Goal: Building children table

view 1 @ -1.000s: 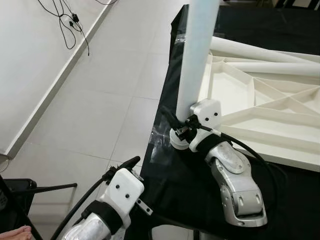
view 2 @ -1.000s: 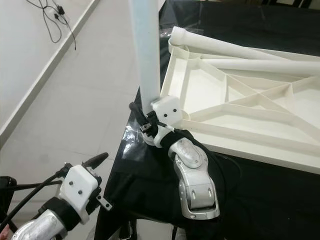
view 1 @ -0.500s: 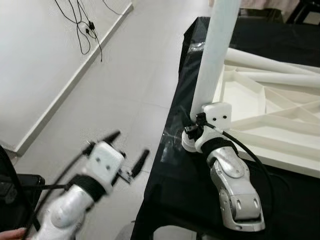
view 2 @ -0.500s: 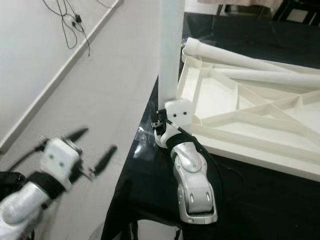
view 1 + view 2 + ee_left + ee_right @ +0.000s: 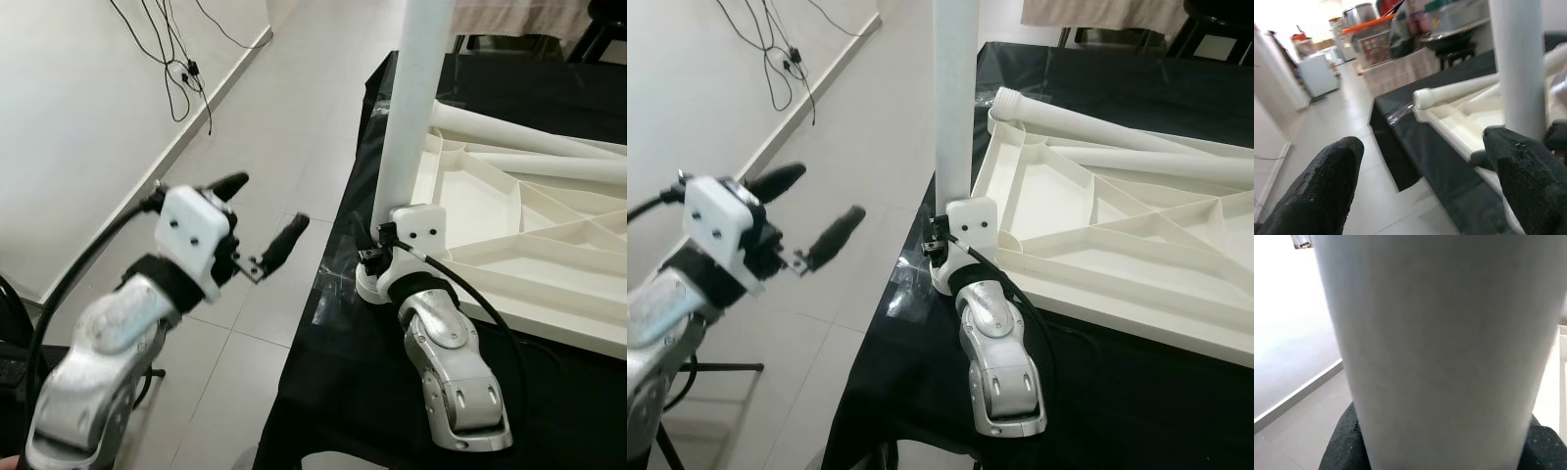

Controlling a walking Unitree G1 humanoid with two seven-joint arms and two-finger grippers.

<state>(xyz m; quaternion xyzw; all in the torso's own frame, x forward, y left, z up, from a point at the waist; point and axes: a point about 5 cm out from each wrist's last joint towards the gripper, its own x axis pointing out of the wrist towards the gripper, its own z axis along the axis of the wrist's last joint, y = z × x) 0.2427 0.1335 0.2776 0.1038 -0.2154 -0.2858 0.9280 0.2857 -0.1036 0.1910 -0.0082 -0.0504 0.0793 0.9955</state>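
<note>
Fingers of the left gripper (image 5: 263,217) are spread wide with nothing between them; it hangs in the left half of the left eye view, raised over the pale tiled floor (image 5: 284,147) and pointing toward the white table leg (image 5: 413,98), clearly apart from it. In the left wrist view the two black fingertips (image 5: 1327,183) sit at the lower corners of the frame, and the leg rises in the upper right between and beyond them, untouched. The right gripper (image 5: 375,257) sits at centre frame in the left eye view, clamped around the base of the upright leg, just above the leg's rounded foot, which rests on the black cloth (image 5: 362,382) covering the work surface. The right wrist view has the white tube running top to bottom through the frame, with black finger pads (image 5: 1339,450) showing at both lower corners on either side of it. The leg stands vertical at the near left corner of the upturned white tabletop (image 5: 509,225), which lies on the cloth in the right half of the frame with its ribbed underside showing. Another white leg (image 5: 529,125) lies flat along the far edge of the tabletop, in the upper right. Black cables (image 5: 181,49) trail against the wall at upper left.
</note>
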